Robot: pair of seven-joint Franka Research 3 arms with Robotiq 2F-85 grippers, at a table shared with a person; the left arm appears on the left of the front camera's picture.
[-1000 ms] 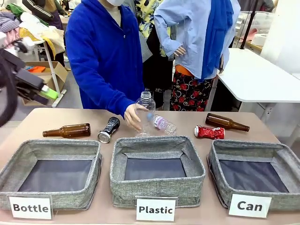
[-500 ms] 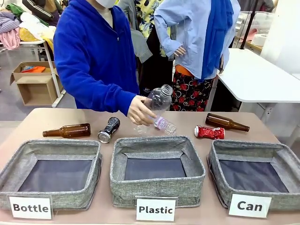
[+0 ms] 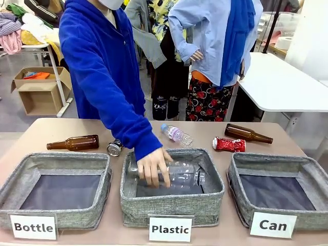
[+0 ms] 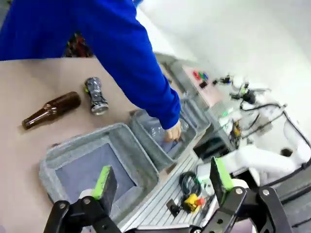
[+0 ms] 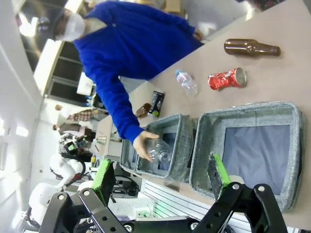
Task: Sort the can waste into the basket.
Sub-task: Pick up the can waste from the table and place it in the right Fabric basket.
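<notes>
The crushed red can point(image 3: 229, 144) lies on the table behind the grey basket labelled "Can" point(image 3: 271, 160), which holds nothing. The dark slim can point(image 3: 114, 148) lies at the left, half hidden by the person's blue sleeve. The left wrist view looks down on the dark can point(image 4: 96, 95) from high up, with my left gripper point(image 4: 161, 177) open and holding nothing. The right wrist view shows the red can point(image 5: 227, 79) and the Can basket point(image 5: 245, 110) far below my right gripper point(image 5: 161, 175), which is open with nothing between its fingers.
The person's hand point(image 3: 152, 166) holds a large clear bottle point(image 3: 179, 171) inside the Plastic bin point(image 3: 171, 205). The table's far side holds two brown bottles point(image 3: 73, 143) point(image 3: 247, 134) and a small plastic bottle point(image 3: 177, 135). The Bottle bin point(image 3: 56, 161) stands at the left.
The person lifted the large clear bottle from the table and lowered it into the Plastic bin. My left arm left the front view at the left edge.
</notes>
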